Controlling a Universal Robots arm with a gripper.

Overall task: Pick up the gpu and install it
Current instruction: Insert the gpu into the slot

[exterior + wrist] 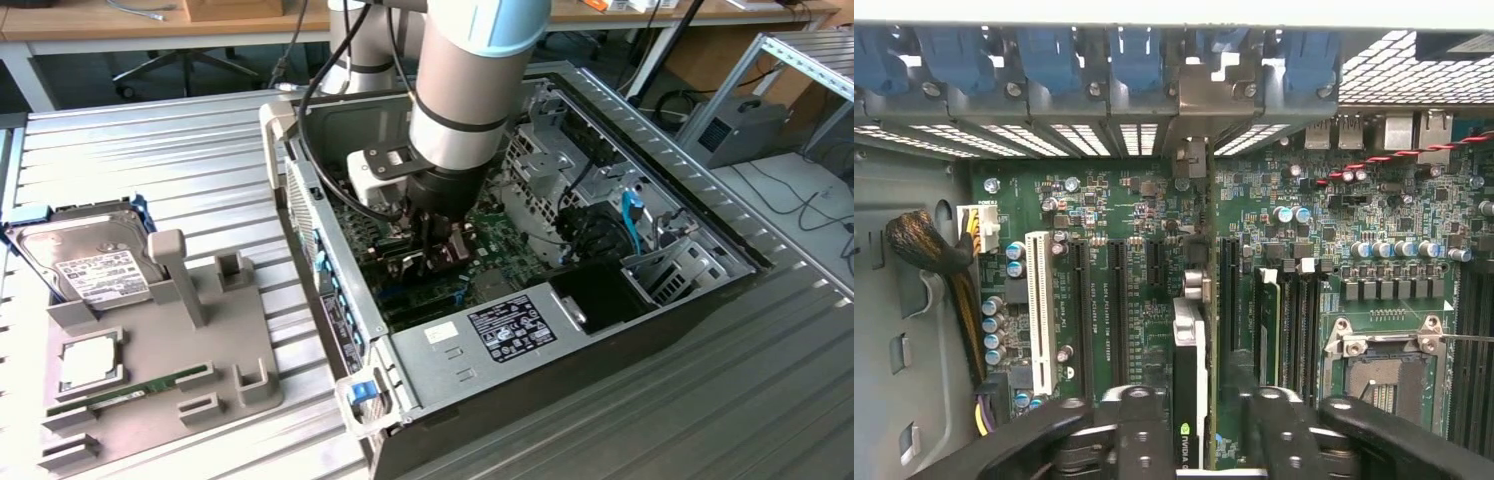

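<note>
Motherboard (1124, 230) | gpu (1189, 360) edge-on in slot | hand (1199, 430) spread, straddling gpu

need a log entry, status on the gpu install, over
Gripper down inside the pc case, fingers straddling the gpu. Gpu edge-on, upright on the motherboard, bracket at the rear slots. Nothing in the way.

gpu (1189, 390) lower end perhaps behind the tool (1199, 440)
</note>
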